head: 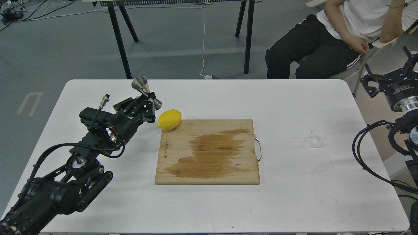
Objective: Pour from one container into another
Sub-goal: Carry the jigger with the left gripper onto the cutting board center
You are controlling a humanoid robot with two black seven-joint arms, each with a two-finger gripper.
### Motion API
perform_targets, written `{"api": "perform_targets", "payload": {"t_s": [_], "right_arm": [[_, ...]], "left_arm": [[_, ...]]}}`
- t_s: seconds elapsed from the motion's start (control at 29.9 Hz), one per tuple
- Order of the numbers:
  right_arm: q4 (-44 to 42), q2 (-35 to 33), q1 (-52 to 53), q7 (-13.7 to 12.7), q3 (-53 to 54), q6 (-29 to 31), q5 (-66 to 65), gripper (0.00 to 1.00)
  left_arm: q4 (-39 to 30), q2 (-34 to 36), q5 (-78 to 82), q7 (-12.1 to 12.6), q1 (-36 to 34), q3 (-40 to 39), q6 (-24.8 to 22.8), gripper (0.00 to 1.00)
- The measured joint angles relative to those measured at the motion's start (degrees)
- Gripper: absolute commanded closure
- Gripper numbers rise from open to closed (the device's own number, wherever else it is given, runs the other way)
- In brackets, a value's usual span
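Note:
The shiny steel jigger (146, 92) is lifted off the table and tilted, its waist held by my left gripper (148, 103), which is shut on it just left of the lemon (169, 119). The tiny clear glass cup (315, 137) stands on the white table (209, 98) at the right, well apart from both arms. My right gripper (388, 78) hangs beyond the table's right edge, seen from behind, and its fingers are spread wide open.
A wooden cutting board (209, 152) with a dark wet stain and a metal handle lies in the middle of the table. The lemon touches its far left corner. A seated person (329, 39) is behind the table's far right corner.

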Motion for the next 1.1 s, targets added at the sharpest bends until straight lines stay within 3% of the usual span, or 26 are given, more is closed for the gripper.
{"api": "perform_targets", "payload": {"t_s": [0.17,0.47,0.77,1.1], "right_arm": [[-0.06,-0.52,-0.53,0.02,0.03,0.0,0.07,0.0],[-0.04,-0.61,-0.65,0.11,0.14,0.0,0.07,0.0],[-0.01,-0.82,-1.05,0.12,0.2,0.0,0.07,0.0],[-0.06,-0.82,-1.11,0.12,0.44,0.0,0.07,0.0]], "left_arm": [[0.95,-4.67,0.0,1.43,-3.53,8.08,-1.33,0.96],[6.49,-13.12,0.0,1.84,-3.97,14.8,-3.0,0.95],[11.49,-14.28,0.0,3.62,-4.18,17.65,-6.02,0.92],[11.45,-14.24,0.0,4.77,-4.24,17.6,-6.15,0.76]]}}
